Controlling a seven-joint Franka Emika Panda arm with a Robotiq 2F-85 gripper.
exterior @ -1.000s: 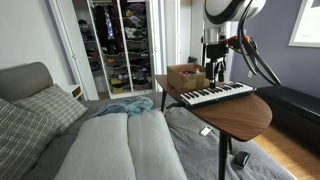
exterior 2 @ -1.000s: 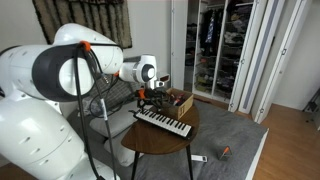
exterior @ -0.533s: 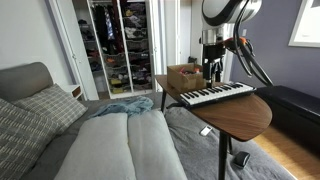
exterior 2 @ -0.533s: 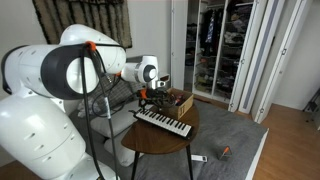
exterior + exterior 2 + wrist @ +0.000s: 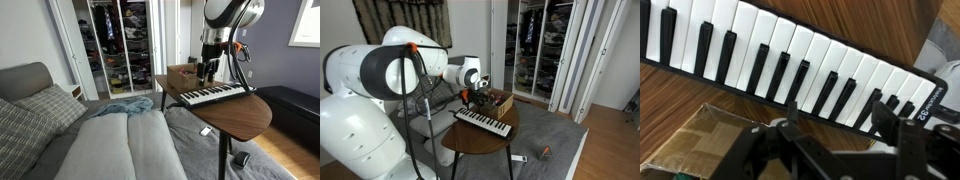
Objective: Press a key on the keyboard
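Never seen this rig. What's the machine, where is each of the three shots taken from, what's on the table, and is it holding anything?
It is one white robot arm with a two-finger gripper at its end. Two pictures come from cameras standing in the room at different spots; the third comes from a camera on the wrist, looking down past the fingers. On the wooden table lie a small piano keyboard and, beside it, a brown cardboard box. The gripper hangs over the keyboard near the box. In the wrist view its fingers stand apart with nothing between them, so it holds nothing. Whether it touches a key cannot be told.
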